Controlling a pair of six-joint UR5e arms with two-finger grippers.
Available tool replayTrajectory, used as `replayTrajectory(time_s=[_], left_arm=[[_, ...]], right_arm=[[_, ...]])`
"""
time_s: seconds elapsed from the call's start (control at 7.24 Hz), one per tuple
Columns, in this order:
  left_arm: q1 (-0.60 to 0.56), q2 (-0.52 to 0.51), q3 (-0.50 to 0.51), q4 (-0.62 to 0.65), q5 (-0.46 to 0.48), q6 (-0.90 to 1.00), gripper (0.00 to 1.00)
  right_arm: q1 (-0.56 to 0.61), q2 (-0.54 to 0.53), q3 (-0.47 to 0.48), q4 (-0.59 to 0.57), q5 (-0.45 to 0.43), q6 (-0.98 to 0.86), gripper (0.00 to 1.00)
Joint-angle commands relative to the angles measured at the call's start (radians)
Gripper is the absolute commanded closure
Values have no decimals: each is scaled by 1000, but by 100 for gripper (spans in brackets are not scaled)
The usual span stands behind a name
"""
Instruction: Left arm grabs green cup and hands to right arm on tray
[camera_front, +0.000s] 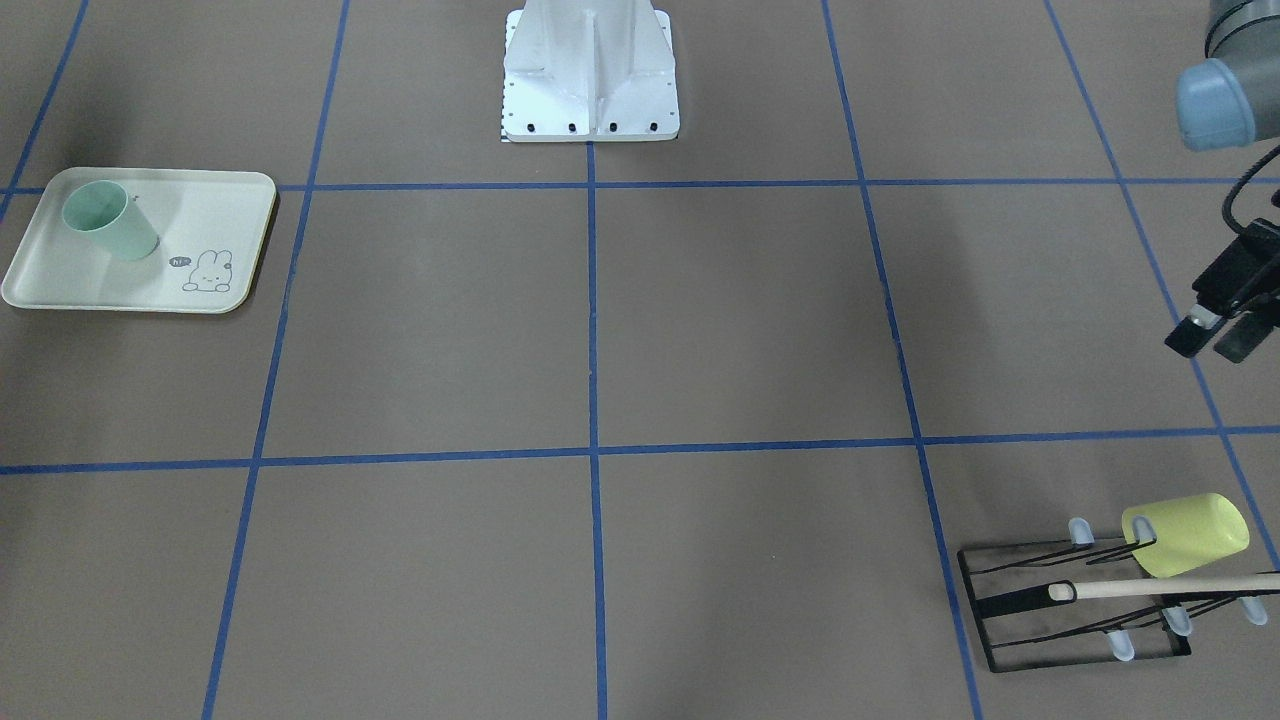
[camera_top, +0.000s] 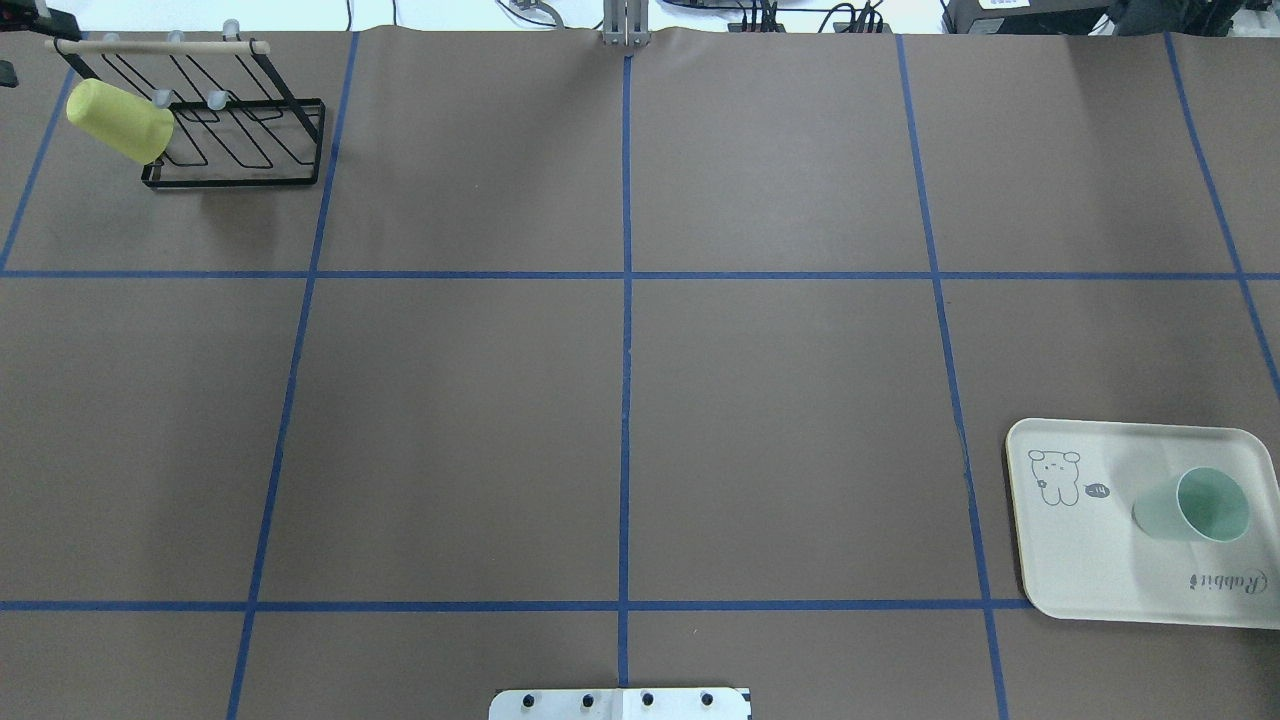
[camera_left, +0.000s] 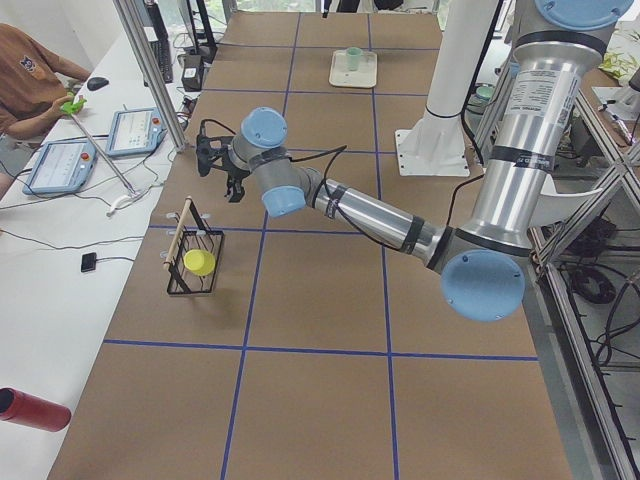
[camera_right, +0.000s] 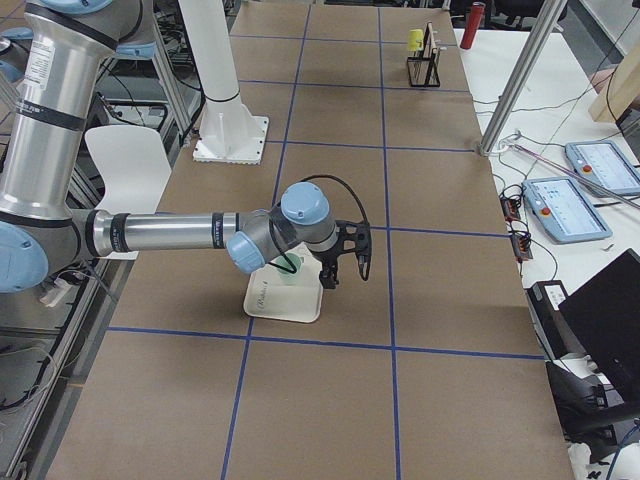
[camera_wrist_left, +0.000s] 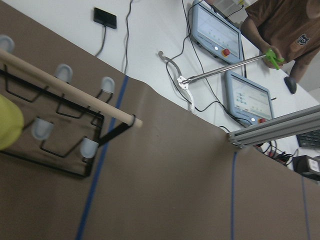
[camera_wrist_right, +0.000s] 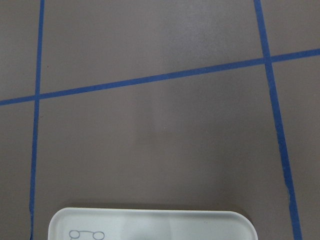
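Observation:
The green cup (camera_front: 108, 220) stands upright on the cream tray (camera_front: 215, 205), on the robot's right side of the table. Both also show in the overhead view, the cup (camera_top: 1195, 505) on the tray (camera_top: 1080, 560). My left gripper (camera_front: 1220, 338) hangs above the table on the robot's left side, a little short of the black rack, open and empty. My right gripper (camera_right: 345, 268) hovers just beyond the tray's outer edge, apart from the cup. It shows only in the exterior right view, and it is open. The right wrist view shows the tray's edge (camera_wrist_right: 150, 225).
A black wire rack (camera_top: 250, 150) with a wooden bar stands at the far left corner and holds a yellow-green cup (camera_top: 120, 120) upside down. The robot's white base (camera_front: 590, 80) is at the table's near middle. An operator (camera_left: 30, 85) sits beyond the table's far edge.

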Motion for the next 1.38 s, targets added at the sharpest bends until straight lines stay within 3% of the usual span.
replayTrajectory(time_s=[0.0, 0.14, 0.41, 0.69, 0.83, 1.11, 1.24], left_arm=[[-35, 137, -15, 144, 96, 553, 0], [-65, 197, -15, 229, 107, 760, 0], [-82, 289, -79, 491, 2, 938, 0], [-148, 418, -122, 542, -133, 1007, 0], [-183, 494, -158, 539, -166, 1009, 0], [-184, 514, -165, 604, -187, 1009, 0], [-191, 515, -192, 643, -192, 1008, 0]], right_arm=[[-14, 7, 8, -10, -7, -5, 0], [-36, 7, 5, -11, -10, -5, 0], [-46, 21, 6, -57, -8, -22, 0], [-58, 57, 5, -161, -16, -96, 0], [-41, 67, 9, -239, -27, -221, 0], [-37, 113, 20, -368, -65, -284, 0], [24, 128, 48, -461, -103, -314, 0]])
